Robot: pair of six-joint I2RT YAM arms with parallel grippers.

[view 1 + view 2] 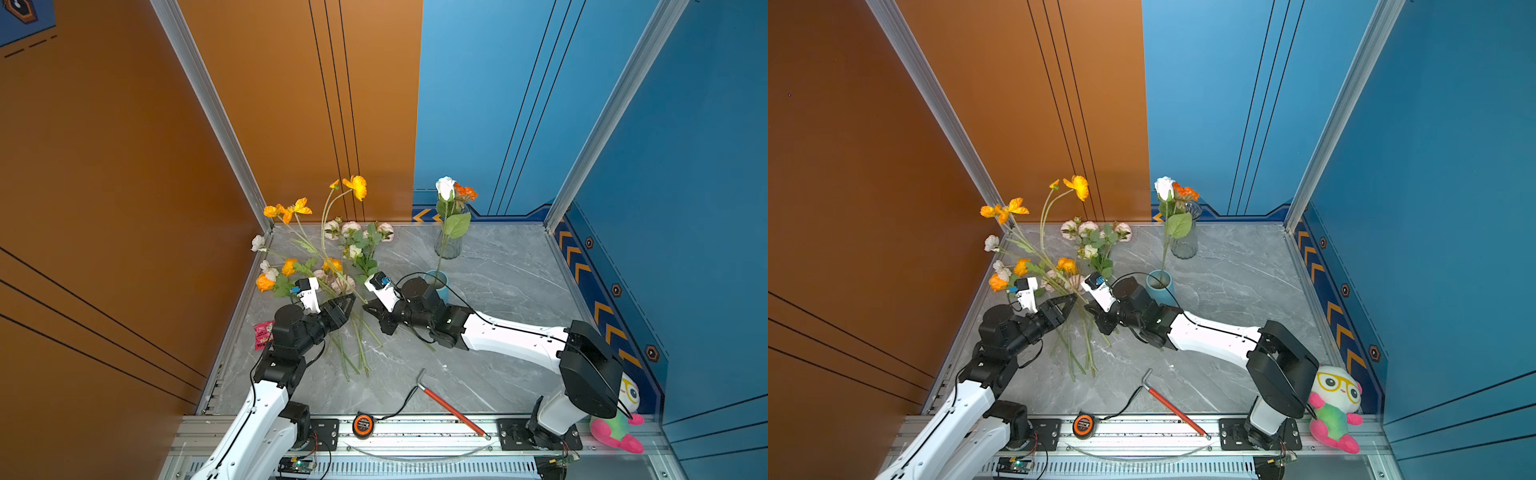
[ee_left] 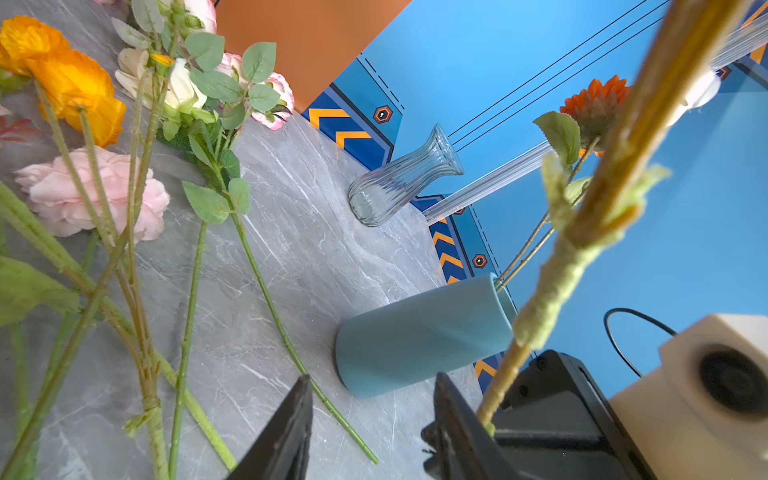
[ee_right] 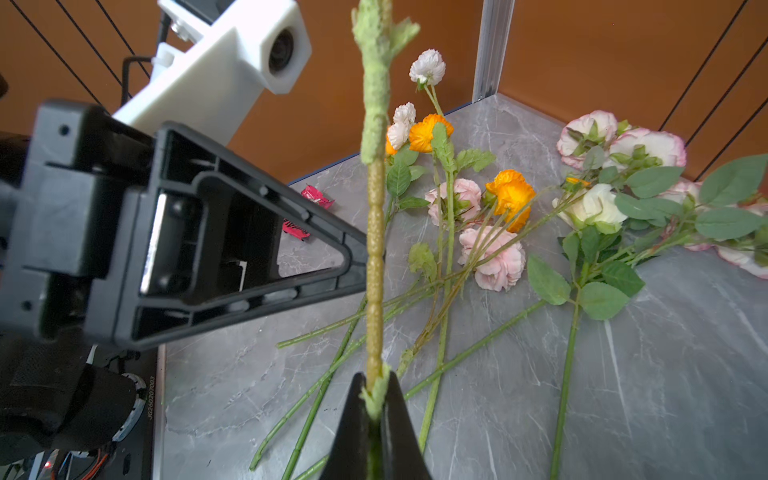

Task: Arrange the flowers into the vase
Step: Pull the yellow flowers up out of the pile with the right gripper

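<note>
- Right gripper (image 3: pixel 374 384) is clamping shut on a held stem (image 3: pixel 375 249), a yellowish-green stalk with a fuzzy upper part. The stalk is rising straight out from between the closed jaws.
- Left gripper (image 2: pixel 374 380) is hanging with its jaws apart and nothing showing between them.
- In the right wrist view one left finger (image 3: pixel 249 249) is pointing its tip right at the held stem. Touching or only just beside it, cannot tell.
- The two grippers are facing each other close together above the middle of the surface (image 1: pixel 498 291).
- The rest of the flowers (image 1: pixel 332 264) are lying loose on the left rear of the surface: pink, cream and orange blooms, with green stems crossing and trailing toward the front.
- Yellow-orange blooms (image 1: pixel 356 187) are standing raised in front of the orange wall. Which of them belong to the held stem is unclear.
- Blue vase (image 2: pixel 415 336) is standing upright just behind the right arm, with a white rose (image 1: pixel 445 188) and an orange bloom (image 1: pixel 465 192) standing in it.
- Glass vase (image 1: pixel 449 247) is standing upright behind the blue vase, near the back wall.
- Red-handled tool and tape measure (image 1: pixel 362 425) are lying at the front edge, and a plush toy (image 1: pixel 1335 407) is sitting at the front right corner.
</note>
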